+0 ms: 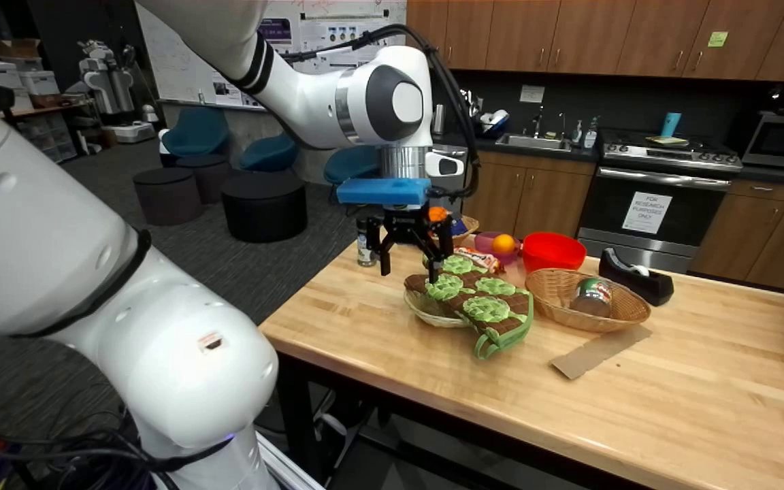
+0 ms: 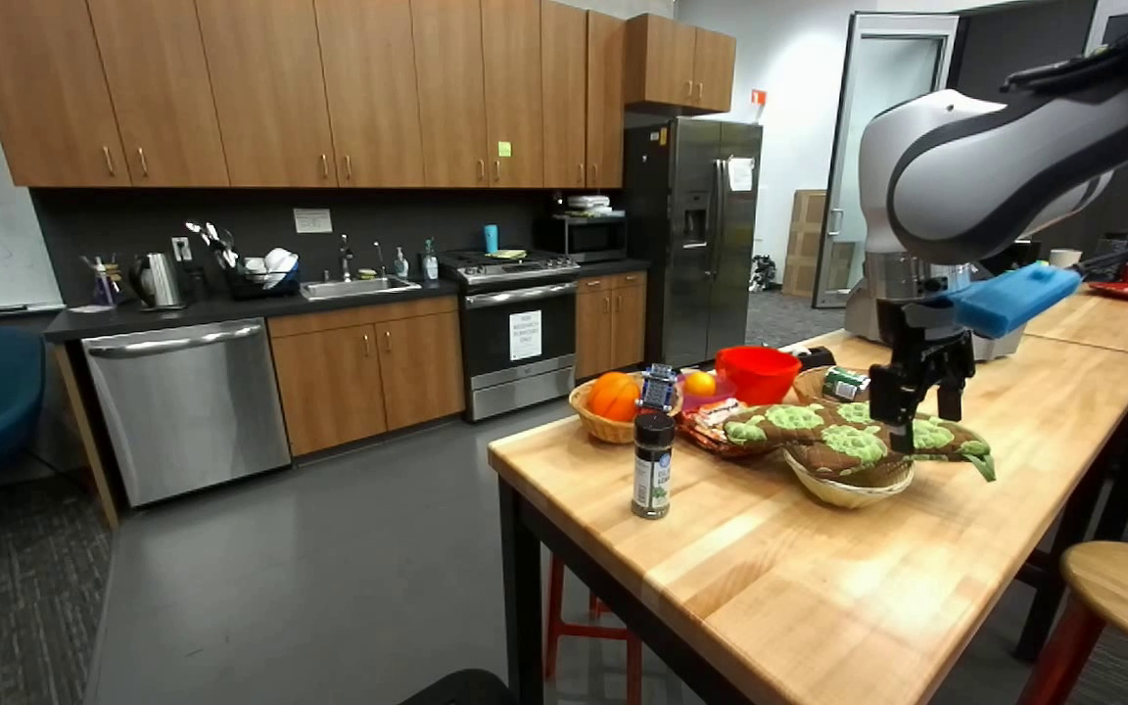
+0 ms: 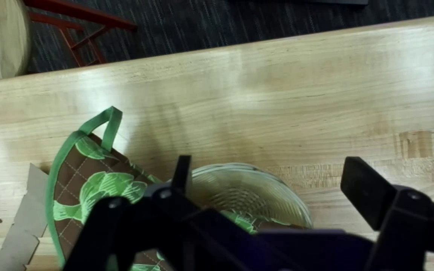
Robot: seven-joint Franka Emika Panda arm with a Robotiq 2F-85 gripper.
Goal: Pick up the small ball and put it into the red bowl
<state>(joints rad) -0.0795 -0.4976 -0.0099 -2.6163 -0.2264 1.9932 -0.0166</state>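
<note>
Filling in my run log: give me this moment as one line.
jaws: open, empty; small ball: in purple bowl; red bowl: upright, beside purple bowl; transfer: not yet done

Below the claw (image 1: 409, 274), an oven mitt (image 1: 487, 309) partly covers a pale basket (image 2: 858, 493). Well apart from the claw stand a spice jar (image 2: 652, 475) and a tape dispenser (image 1: 644, 282).

Contents by position

In an exterior view, bench (image 1: 725, 381) lower right. Right of frame centre: oven mitt (image 1: 479, 294) across basket (image 1: 435, 315). Behind: small ball (image 1: 503, 243) in dish (image 1: 499, 259); bowl (image 1: 554, 253) right of dish. Right of mitt: second basket (image 1: 564, 319), container (image 1: 591, 297) inside; tape dispenser (image 1: 653, 287) behind, to the right; cardboard strip (image 1: 599, 352) in front. In an exterior view, upper left of bench: third basket (image 2: 599, 429), other ball (image 2: 613, 397) inside; spice bottle (image 2: 652, 470) in front.
</note>
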